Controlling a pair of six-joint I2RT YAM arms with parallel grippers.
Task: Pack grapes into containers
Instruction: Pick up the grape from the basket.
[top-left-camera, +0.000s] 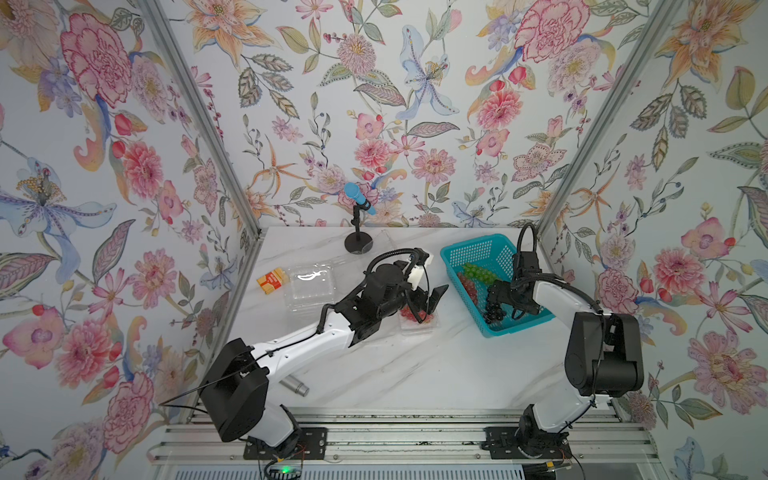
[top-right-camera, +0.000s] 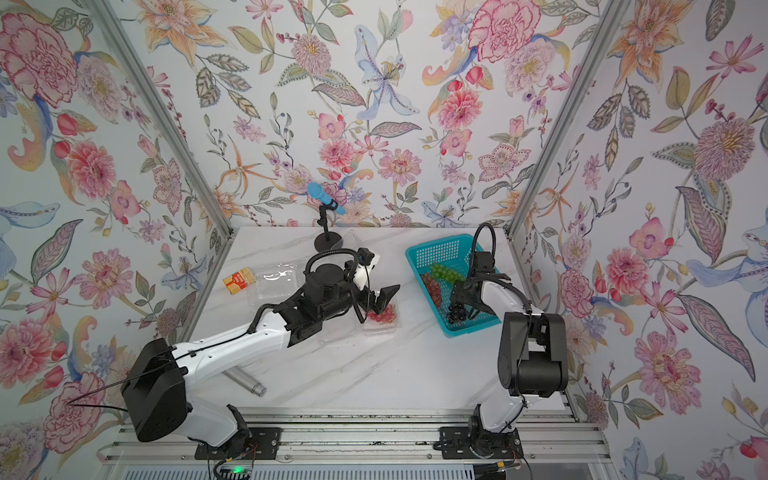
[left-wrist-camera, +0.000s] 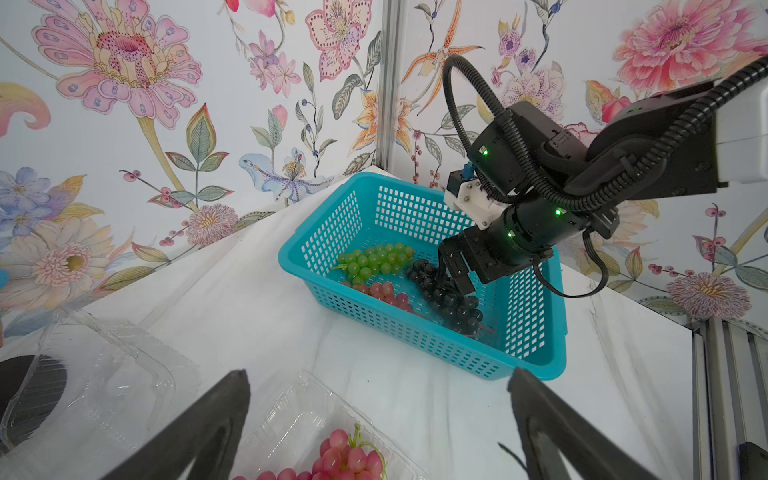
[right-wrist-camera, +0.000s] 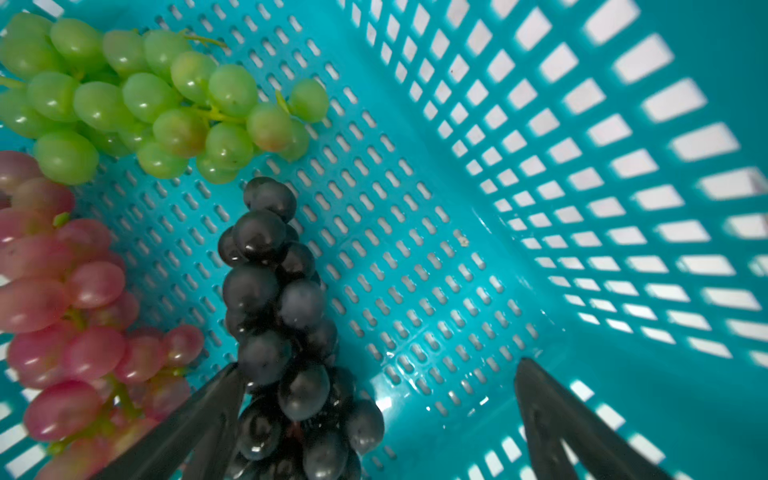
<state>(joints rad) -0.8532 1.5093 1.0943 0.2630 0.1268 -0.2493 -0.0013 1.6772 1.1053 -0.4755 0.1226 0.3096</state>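
In both top views my left gripper (top-left-camera: 428, 301) (top-right-camera: 378, 301) hangs open over a clear container (top-left-camera: 419, 328) (left-wrist-camera: 291, 415) that holds a red-pink bunch of grapes (left-wrist-camera: 349, 457). Nothing sits between its fingers. My right gripper (right-wrist-camera: 379, 365) (top-left-camera: 498, 305) is down inside the teal basket, open. The dark bunch (right-wrist-camera: 282, 332) (left-wrist-camera: 444, 297) lies between its fingers, close against one of them. Green grapes (right-wrist-camera: 145, 104) (top-left-camera: 480, 272) and another red-pink bunch (right-wrist-camera: 62, 311) (left-wrist-camera: 386, 293) lie beside it. An empty clear container (top-left-camera: 309, 286) (top-right-camera: 276, 282) rests further left.
The teal basket (top-left-camera: 457, 249) (left-wrist-camera: 415, 345) stands at the back right near the wall. A blue microphone on a black stand (top-left-camera: 358, 199) is at the back, with a clear container (left-wrist-camera: 104, 374) by its base. An orange box (top-left-camera: 272, 280) and a metal cylinder (top-left-camera: 295, 385) lie left.
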